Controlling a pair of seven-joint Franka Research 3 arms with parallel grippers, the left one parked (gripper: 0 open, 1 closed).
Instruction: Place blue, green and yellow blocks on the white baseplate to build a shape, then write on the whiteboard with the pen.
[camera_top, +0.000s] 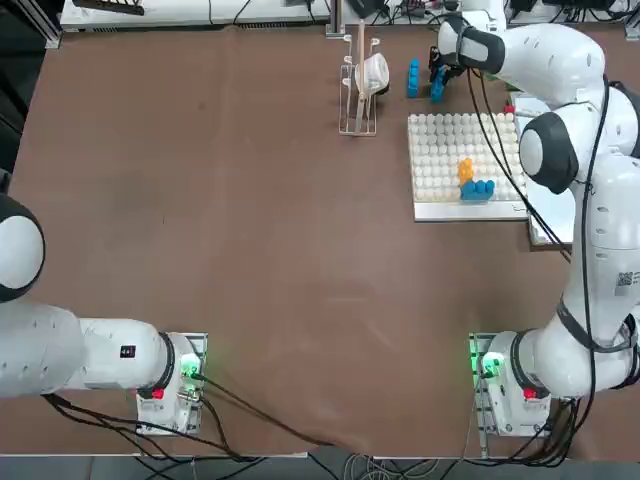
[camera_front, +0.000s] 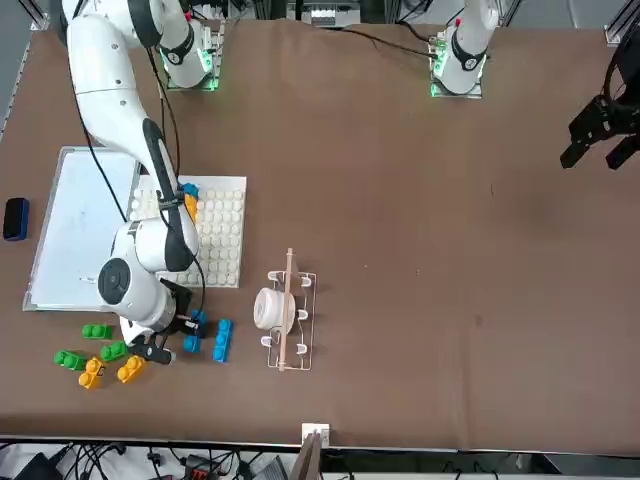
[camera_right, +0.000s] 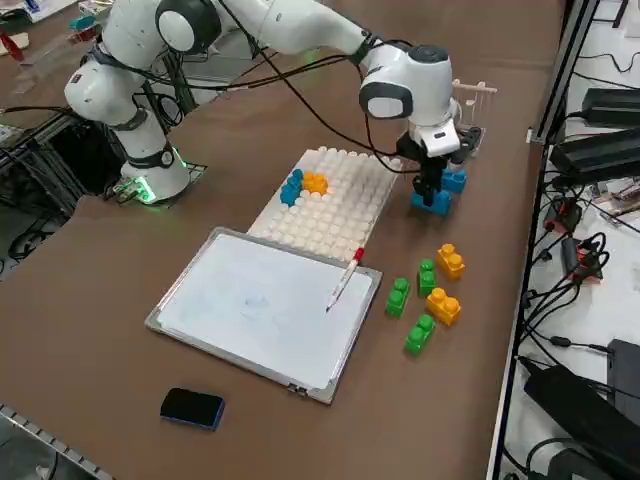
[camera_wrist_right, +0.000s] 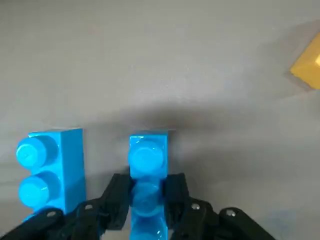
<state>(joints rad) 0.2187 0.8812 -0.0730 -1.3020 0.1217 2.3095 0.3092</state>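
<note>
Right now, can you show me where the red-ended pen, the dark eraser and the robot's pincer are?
pen (camera_right: 343, 279), right side view, middle of its white barrel.
eraser (camera_right: 192, 407), right side view, centre of its top.
right pincer (camera_wrist_right: 146, 197), right wrist view, midway between fingertips, on the blue block (camera_wrist_right: 148, 156).

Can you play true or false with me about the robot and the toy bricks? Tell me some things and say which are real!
1. The right gripper has its fingers on either side of a blue block. True.
2. The white baseplate has no bricks on it. False: a blue brick and an orange brick already sit on it.
3. The pen lies on the whiteboard. True.
4. The green blocks are stacked on the baseplate. False: they lie on the table beside the whiteboard.
5. A second blue block sits next to the one between the fingers. True.
</note>
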